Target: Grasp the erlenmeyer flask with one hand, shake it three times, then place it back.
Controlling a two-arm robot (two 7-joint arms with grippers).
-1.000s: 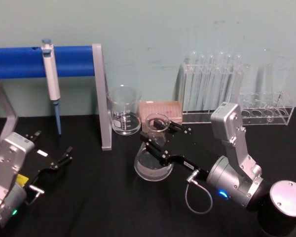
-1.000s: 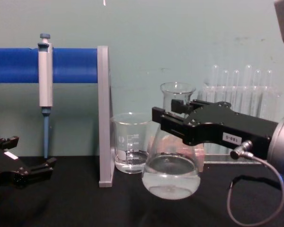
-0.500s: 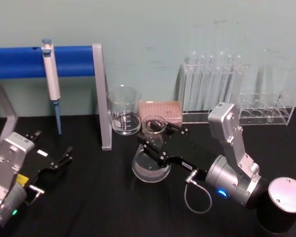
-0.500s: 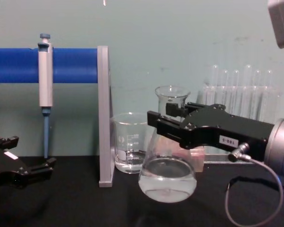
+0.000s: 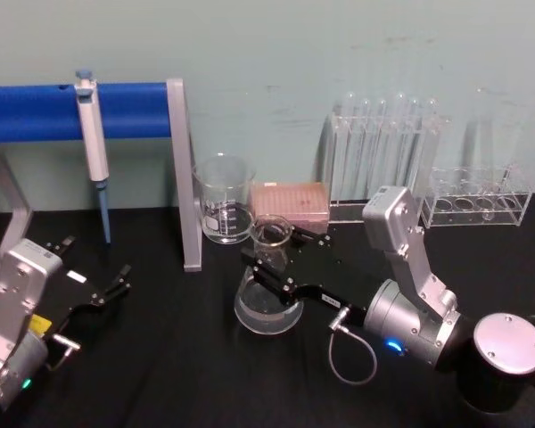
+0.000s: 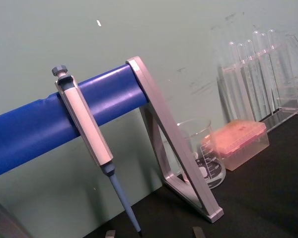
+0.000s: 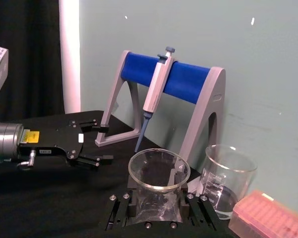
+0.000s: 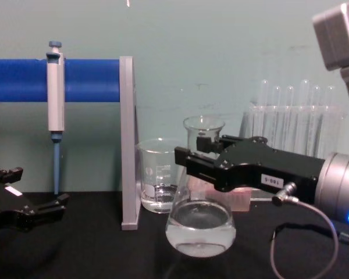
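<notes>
The erlenmeyer flask (image 5: 267, 303) is clear glass with a little liquid in its wide base (image 8: 200, 229). My right gripper (image 5: 273, 264) is shut on its neck, just under the flared rim (image 7: 159, 168). In the chest view the black fingers (image 8: 189, 164) clamp the neck from the right. The flask hangs slightly tilted, low over the black table near its middle; whether the base touches the table is unclear. My left gripper (image 5: 94, 283) rests open at the left, well away from the flask, and it is also in the right wrist view (image 7: 92, 146).
A glass beaker (image 5: 224, 203) stands just behind the flask, next to the grey leg of the blue pipette stand (image 5: 183, 178), which holds a pipette (image 5: 91, 134). A pink tip box (image 5: 290, 201) and test tube racks (image 5: 388, 160) line the back right.
My right gripper has carried the flask to the left and lower, nearer the table. The left arm has not moved.
</notes>
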